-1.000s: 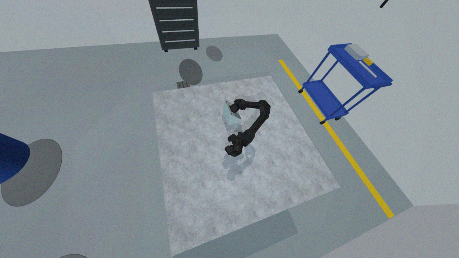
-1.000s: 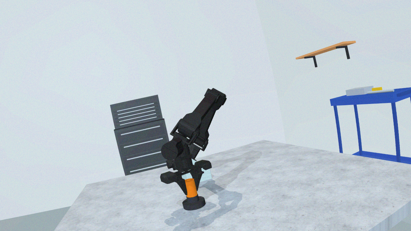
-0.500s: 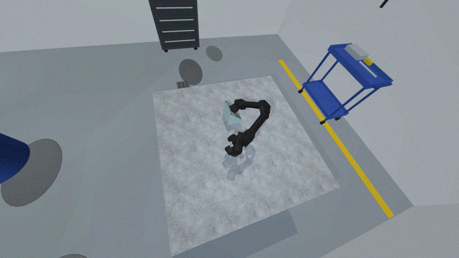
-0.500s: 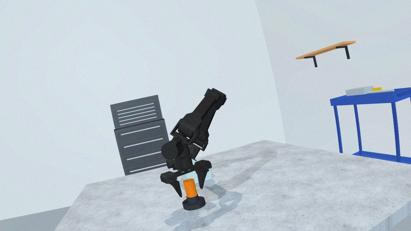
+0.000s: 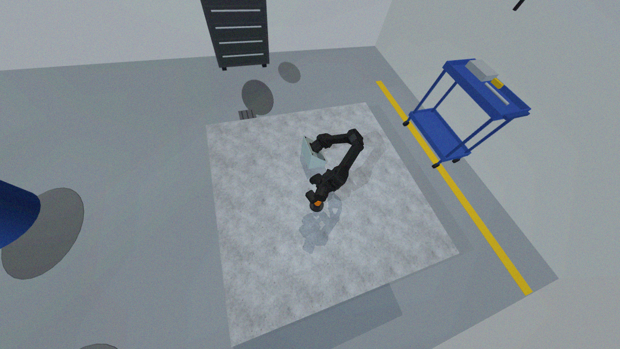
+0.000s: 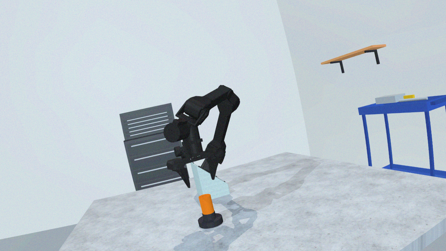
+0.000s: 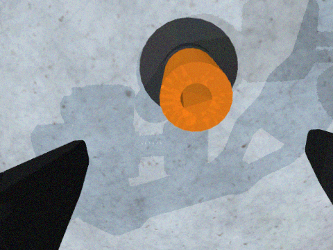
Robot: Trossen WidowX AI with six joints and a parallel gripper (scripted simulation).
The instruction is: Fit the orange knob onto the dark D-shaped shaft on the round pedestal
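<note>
The orange knob (image 5: 317, 202) (image 6: 206, 204) (image 7: 215, 114) stands upright on the round dark pedestal (image 5: 316, 209) (image 6: 210, 222) (image 7: 187, 32). Its lower end meets the pedestal's narrower raised collar, and no gap shows between them in the exterior view. The wrist view shows the hole in the knob's top with a flat side toward the lower edge. The dark shaft is hidden. My gripper (image 6: 201, 183) (image 7: 197, 146) is wide open and empty. Its fingertips are above the knob's top and clear of it, one to each side in the wrist view.
A pale teal wedge-shaped block (image 5: 316, 163) (image 6: 213, 186) stands under the arm's base on the mottled grey table (image 5: 260, 260) (image 6: 312, 203), behind the pedestal. A blue cart (image 5: 438, 130) (image 6: 392, 107) and a dark drawer cabinet (image 5: 240, 34) (image 6: 149, 149) stand beyond the table.
</note>
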